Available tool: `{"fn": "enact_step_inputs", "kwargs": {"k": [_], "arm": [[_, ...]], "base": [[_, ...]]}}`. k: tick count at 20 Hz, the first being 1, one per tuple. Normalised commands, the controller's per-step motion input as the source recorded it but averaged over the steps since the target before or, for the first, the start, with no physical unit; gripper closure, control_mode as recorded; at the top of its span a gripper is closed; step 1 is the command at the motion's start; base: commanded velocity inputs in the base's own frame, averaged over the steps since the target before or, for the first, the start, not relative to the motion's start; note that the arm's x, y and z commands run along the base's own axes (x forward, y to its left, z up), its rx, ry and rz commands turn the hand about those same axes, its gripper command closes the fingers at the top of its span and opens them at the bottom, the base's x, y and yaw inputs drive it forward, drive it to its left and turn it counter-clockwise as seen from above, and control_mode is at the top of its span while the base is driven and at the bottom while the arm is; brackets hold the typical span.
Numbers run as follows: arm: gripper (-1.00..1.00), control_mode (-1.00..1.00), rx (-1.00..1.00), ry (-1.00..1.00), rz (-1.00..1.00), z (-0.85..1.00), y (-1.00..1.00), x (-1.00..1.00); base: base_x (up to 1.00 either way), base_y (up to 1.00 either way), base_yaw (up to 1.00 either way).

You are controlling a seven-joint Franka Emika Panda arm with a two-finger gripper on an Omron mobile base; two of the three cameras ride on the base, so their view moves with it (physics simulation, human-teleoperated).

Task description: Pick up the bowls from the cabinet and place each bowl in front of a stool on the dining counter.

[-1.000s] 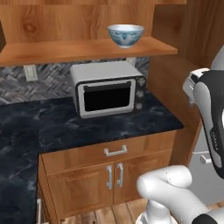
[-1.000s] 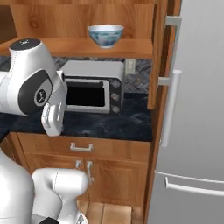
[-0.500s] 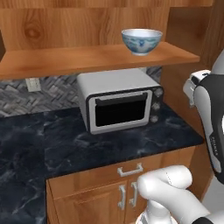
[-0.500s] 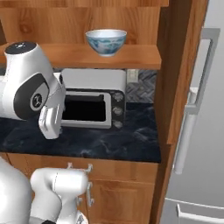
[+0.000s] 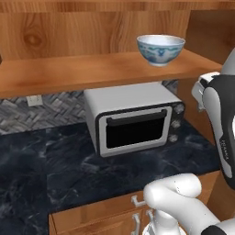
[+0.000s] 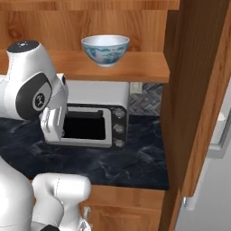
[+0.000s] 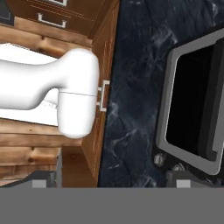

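A dark veined marble counter [image 5: 55,165] is backed by woven grey tile. One boxy silver toaster oven [image 5: 135,120] is set on it. One round white bowl [image 5: 160,49] with blue patterning stands on the wood-grain cabinet [image 5: 82,71] shelf above. The gripper [image 7: 111,181] is spread wide, empty.

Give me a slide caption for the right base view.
Blue-patterned white bowl waits on the wooden cabinet shelf above a toaster oven on dark marble counter.

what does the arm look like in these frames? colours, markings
Glossy white rounded arm with dark grey joint sections; small white logo on the dark cap, faint lettering on the dark link in the left base view. No cables visible. The hand's finger tips are small, dark grey and blocky.
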Motion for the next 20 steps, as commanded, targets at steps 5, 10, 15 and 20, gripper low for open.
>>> {"fn": "enact_step_inputs", "kwargs": {"k": [5,10,15,20], "arm": [[-1.00,1.00,0.00,0.00,0.00,0.00,0.00,0.00],[-1.00,1.00,0.00,0.00,0.00,0.00,0.00,0.00],[-1.00,1.00,0.00,0.00,0.00,0.00,0.00,0.00],[-1.00,1.00,0.00,0.00,0.00,0.00,0.00,0.00]], "base": [[0.69,-0.13,0.00],[0.60,-0.16,0.00],[0.07,-0.01,0.00],[0.00,0.00,0.00]]}}
